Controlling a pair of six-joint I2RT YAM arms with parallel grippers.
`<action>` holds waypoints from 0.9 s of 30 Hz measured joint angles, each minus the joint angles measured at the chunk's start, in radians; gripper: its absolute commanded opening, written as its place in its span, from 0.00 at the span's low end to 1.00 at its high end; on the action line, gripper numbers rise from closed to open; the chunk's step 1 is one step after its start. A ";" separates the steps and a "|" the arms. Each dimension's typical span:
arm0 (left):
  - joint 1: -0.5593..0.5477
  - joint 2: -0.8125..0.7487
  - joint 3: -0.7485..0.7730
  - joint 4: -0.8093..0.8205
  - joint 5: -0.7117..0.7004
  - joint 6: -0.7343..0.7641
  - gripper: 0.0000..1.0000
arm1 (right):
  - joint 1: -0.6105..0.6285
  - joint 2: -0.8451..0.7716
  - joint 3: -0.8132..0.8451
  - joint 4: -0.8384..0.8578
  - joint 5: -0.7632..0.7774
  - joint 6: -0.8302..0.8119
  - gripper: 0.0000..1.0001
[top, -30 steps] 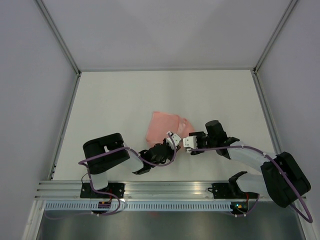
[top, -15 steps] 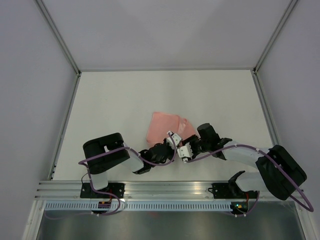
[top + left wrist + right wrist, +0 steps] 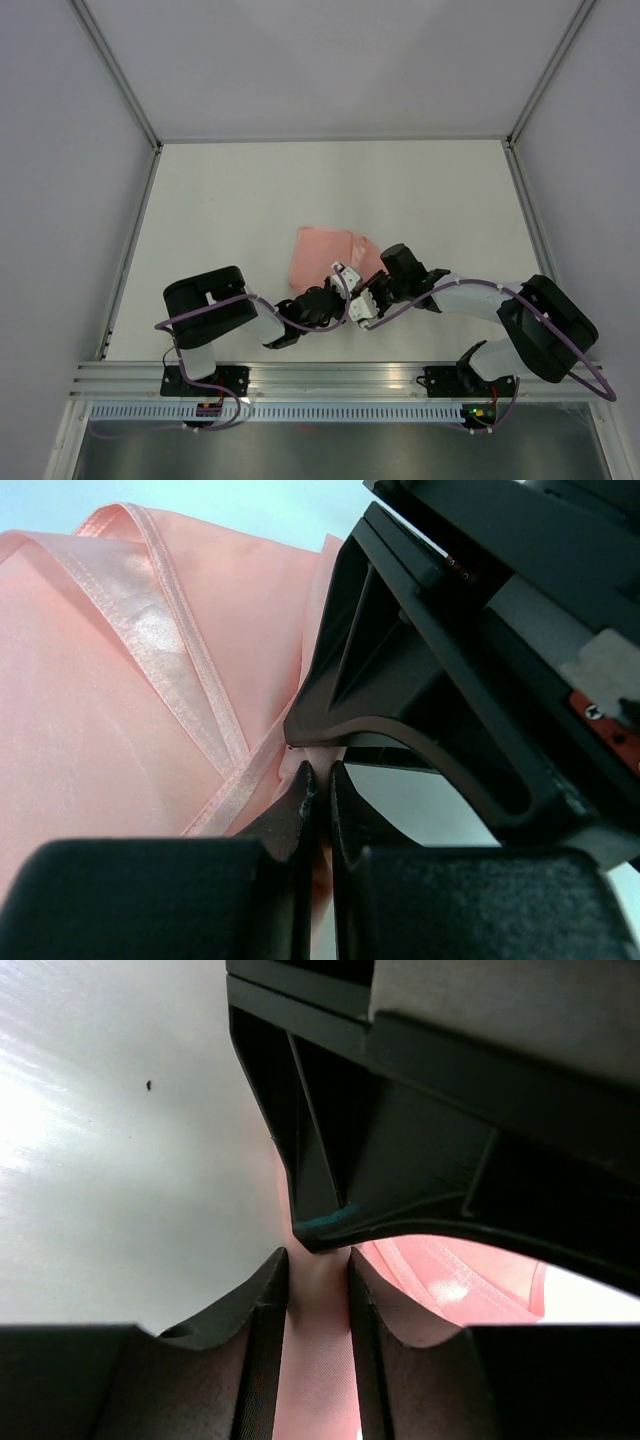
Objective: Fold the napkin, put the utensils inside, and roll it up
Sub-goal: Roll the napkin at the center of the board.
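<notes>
**Both hands meet at the napkin's near corner**

The napkin (image 3: 325, 255), folded over on itself, lies on the white counter (image 3: 230, 200) around its middle, somewhat toward the near side; the left hand (image 3: 320, 785) reaches in from the near left and is clamped on a hemmed edge at the cloth's near right corner, fingertips all but touching; the right hand (image 3: 318, 1265) reaches in from the right, tip to tip with the left one; its fingers (image 3: 262, 1305) stand a narrow gap apart, pink cloth filling that gap.
</notes>
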 measured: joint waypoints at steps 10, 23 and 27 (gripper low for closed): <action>0.002 -0.028 -0.014 -0.025 -0.035 -0.001 0.17 | 0.061 0.028 0.026 -0.003 0.082 -0.024 0.13; 0.023 -0.111 -0.039 -0.176 -0.133 -0.082 0.66 | 0.091 0.052 0.054 -0.026 0.116 -0.045 0.07; 0.031 -0.151 -0.039 -0.231 -0.164 -0.096 0.73 | 0.095 0.072 0.081 -0.049 0.119 -0.039 0.06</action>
